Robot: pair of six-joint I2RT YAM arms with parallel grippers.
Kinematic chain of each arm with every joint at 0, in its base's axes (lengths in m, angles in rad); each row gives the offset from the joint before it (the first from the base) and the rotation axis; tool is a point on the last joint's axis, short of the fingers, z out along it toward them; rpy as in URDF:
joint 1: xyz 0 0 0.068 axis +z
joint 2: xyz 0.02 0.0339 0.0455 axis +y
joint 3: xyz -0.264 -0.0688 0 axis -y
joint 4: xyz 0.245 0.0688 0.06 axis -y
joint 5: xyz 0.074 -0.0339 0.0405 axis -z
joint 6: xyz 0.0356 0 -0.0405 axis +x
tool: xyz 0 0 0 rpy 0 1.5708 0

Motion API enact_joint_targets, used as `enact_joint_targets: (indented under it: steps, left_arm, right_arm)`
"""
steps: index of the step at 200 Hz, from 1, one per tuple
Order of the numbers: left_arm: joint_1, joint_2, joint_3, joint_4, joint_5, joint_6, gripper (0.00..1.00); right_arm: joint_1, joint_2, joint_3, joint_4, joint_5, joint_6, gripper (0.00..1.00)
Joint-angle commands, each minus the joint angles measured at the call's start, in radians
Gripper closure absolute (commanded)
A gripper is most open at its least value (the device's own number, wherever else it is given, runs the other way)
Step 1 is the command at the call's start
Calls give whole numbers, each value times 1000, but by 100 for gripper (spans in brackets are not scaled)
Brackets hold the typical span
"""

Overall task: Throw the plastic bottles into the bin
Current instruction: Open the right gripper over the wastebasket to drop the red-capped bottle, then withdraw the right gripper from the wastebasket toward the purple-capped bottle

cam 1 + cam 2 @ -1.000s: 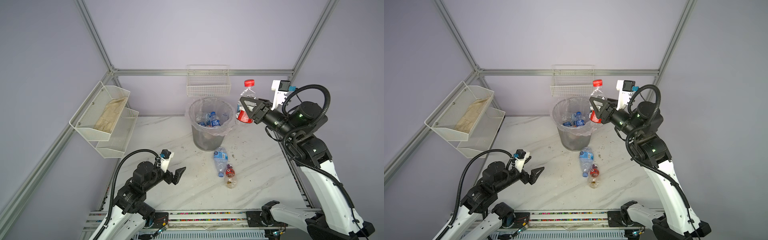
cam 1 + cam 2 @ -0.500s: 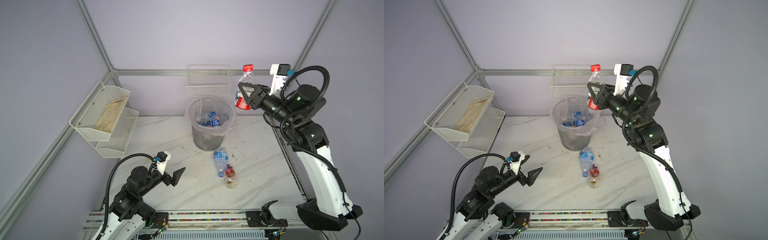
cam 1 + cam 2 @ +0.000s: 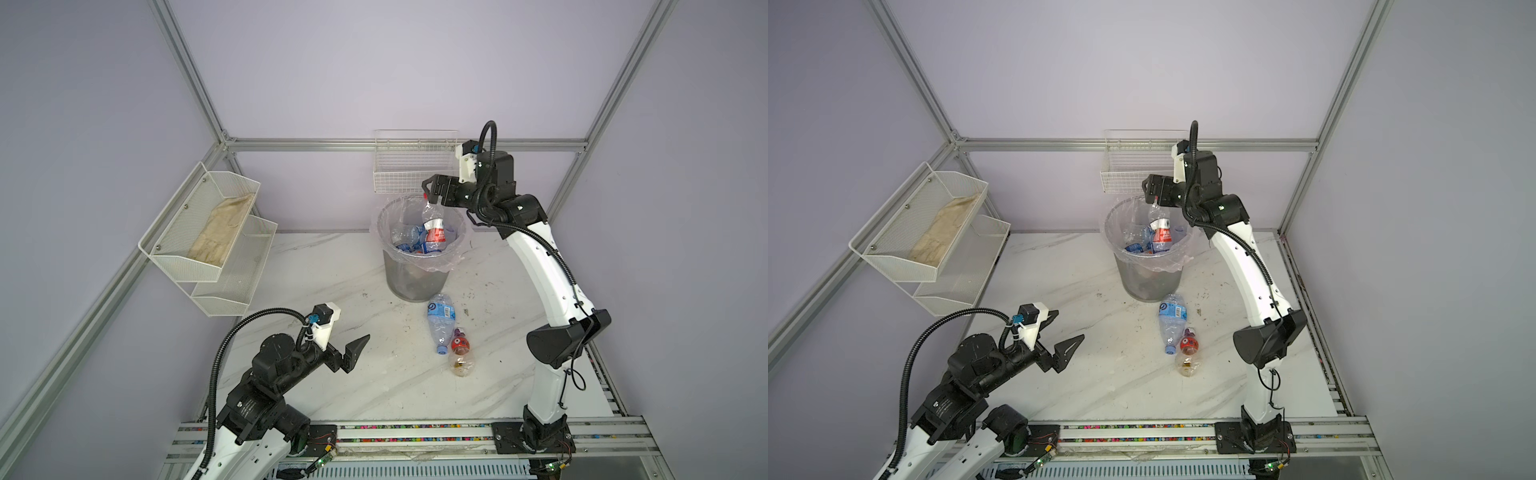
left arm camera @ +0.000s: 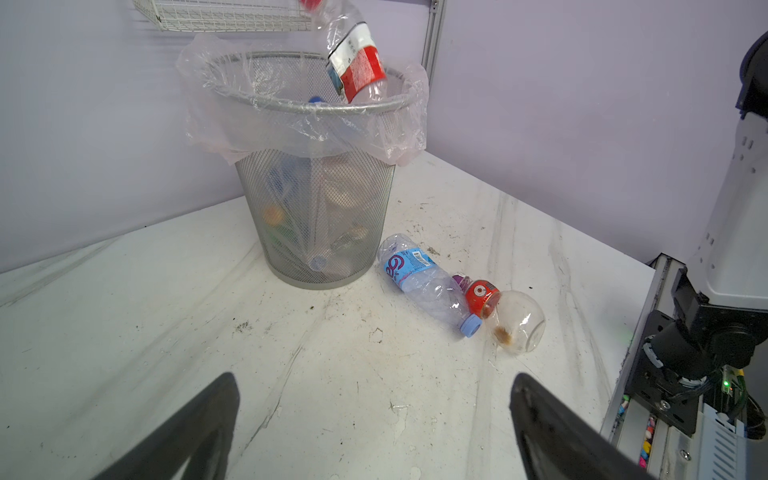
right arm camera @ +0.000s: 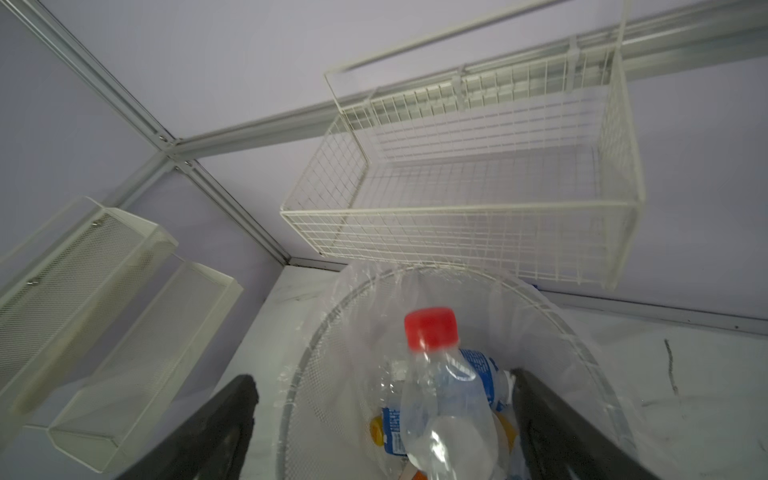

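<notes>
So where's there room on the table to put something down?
Bare table lies between the white shelves and the bin, and along the near edge beside the left tool. It's crowded right in front of the bin, where two bottles lie touching.

Red-cap bottle (image 3: 433, 227), cap up, half inside the bin (image 3: 415, 278), just under the right gripper (image 3: 428, 192); two bottles (image 3: 439, 322) lie beside the bin.

Soft, even light, seemingly from overhead, fills both top views: the white counter (image 3: 332, 266) is bright, and the bin (image 3: 415, 286) throws only a faint shadow. The clear liner (image 4: 299, 124) carries small sheens (no harsh glare). In the right wrist view the red-capped bottle (image 5: 432, 332) is smeared by motion blur, the wire basket (image 5: 478, 216) is slightly soft, and the right end effector (image 5: 382, 376) shows as dark, unfocused shapes.
</notes>
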Motion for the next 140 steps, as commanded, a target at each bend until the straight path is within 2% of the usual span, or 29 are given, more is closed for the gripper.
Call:
enact_joint_targets:
  steps: [1, 15, 35, 140]
  left_arm:
    - [-3, -1, -37, 32, -6, -20, 0]
    - [-3, 0, -38, 30, -7, -18, 0]
    - [-3, 0, -38, 27, -9, -19, 0]
    - [-3, 16, -33, 17, -26, -19, 0]
  right_arm:
    - [32, -209, -90, 38, 72, -21, 2]
    - [32, -298, -186, 100, 79, -10, 2]
    - [32, -351, -244, 100, 84, -6, 2]
    - [33, -507, -460, 73, 98, 19, 2]
